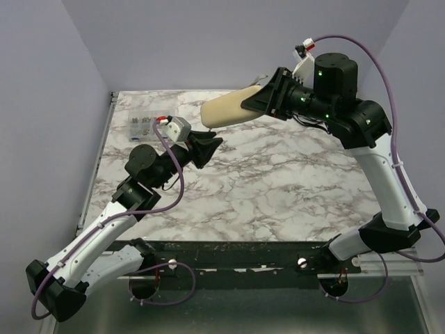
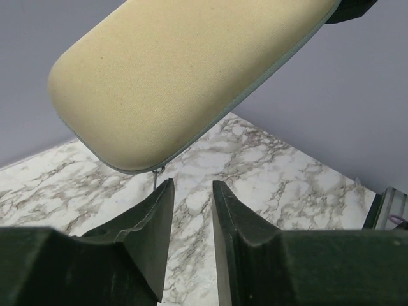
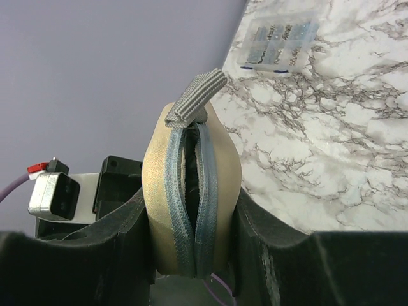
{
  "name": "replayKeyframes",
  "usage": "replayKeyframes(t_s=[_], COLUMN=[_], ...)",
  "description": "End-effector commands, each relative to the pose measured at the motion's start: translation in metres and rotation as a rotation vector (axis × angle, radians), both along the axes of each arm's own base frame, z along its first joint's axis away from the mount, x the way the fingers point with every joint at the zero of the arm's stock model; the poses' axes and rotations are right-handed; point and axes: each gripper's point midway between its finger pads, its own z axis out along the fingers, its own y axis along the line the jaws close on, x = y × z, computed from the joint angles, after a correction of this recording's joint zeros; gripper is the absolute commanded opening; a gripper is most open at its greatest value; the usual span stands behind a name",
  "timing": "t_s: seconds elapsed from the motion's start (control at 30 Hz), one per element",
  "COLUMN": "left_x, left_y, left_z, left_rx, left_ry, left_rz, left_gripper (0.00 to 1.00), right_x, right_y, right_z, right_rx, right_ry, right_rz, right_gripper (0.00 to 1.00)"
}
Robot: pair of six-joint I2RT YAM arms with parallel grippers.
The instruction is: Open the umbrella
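**Sleeved umbrella (image 1: 228,110) aloft in right tool (image 1: 256,101)**

Clamps the cream bundle's zipped end between both jaws, above the far edge of the counter (image 1: 278,181), rounded end aimed toward the left. Hangs the left tool (image 1: 207,147) just under that end, jaws narrowly parted, gripping nothing. Shows a zip pull (image 2: 157,171) dangling there, seemingly not touching. Has a clear box (image 1: 142,126) near the far left corner.
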Motion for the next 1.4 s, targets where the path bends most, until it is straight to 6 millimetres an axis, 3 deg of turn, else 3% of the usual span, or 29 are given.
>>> replayKeyframes(t_s=[0.0,0.43,0.7,1.1,1.13,1.23,1.27,1.37], left_x=[0.0,-0.006,-0.012,-0.016,-0.018,-0.02,-0.019,-0.017], left_y=[0.009,0.008,0.012,0.032,0.031,0.027,0.027,0.026], left_z=[0.033,0.041,0.04,0.01,0.01,0.01,0.011,0.014], left_rx=[-0.058,-0.067,-0.037,0.062,0.062,0.046,0.039,0.022], left_ry=[-0.077,-0.093,-0.124,-0.102,-0.1,-0.088,-0.087,-0.091], left_rz=[0.051,0.03,0.033,0.098,0.087,0.065,0.064,0.073], left_gripper=[0.28,0.0,0.0,0.0,0.04,0.57,0.62,0.63], right_x=[-0.015,-0.019,-0.022,-0.033,-0.034,-0.035,-0.035,-0.036], right_y=[-0.001,0.002,-0.001,-0.005,-0.004,-0.003,-0.002,-0.001], right_z=[0.043,0.036,0.035,0.049,0.049,0.048,0.048,0.048], right_rx=[0.09,0.086,0.091,0.131,0.134,0.145,0.149,0.161], right_ry=[-0.142,-0.134,-0.139,-0.182,-0.18,-0.173,-0.174,-0.17], right_rz=[0.052,0.085,0.079,0.1,0.104,0.109,0.112,0.12], right_gripper=[0.01,0.01,0.01,0.01,0.0,0.01,0.01,0.01])
